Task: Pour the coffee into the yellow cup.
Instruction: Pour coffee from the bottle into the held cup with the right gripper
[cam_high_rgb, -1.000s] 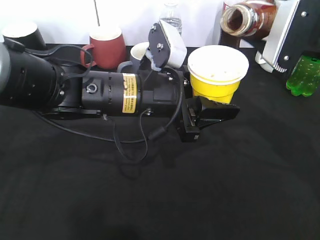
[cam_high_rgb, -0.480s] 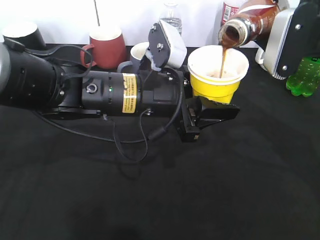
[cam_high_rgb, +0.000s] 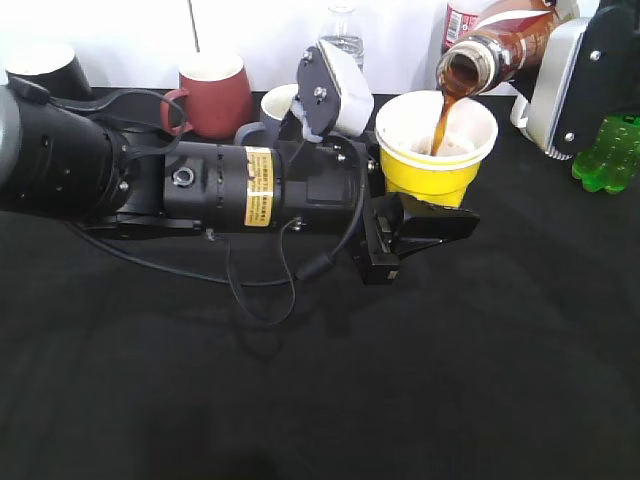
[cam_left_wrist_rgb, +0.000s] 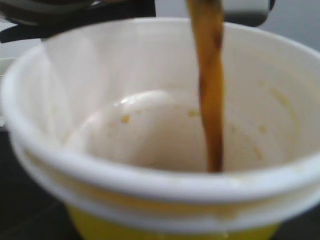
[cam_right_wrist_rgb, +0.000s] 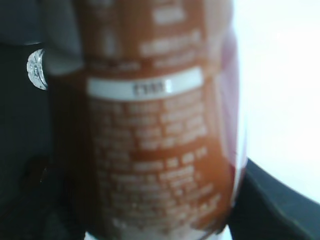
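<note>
Near the table's far edge, your left gripper (cam_high_rgb: 425, 215) is clamped on the yellow cup (cam_high_rgb: 435, 150). Your right gripper (cam_high_rgb: 575, 70) is clamped on the tilted coffee bottle (cam_high_rgb: 495, 45), and the coffee (cam_high_rgb: 440, 125) streams into the cup.

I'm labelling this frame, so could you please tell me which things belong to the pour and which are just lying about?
In the job:
- small brown coffee bottle, tilted and pouring
- yellow paper cup with white rim
- left claw at the cup

Lying about:
- red ceramic mug
- green plastic bottle
- clear water bottle

Slanted exterior overview; both wrist views extremely close.
</note>
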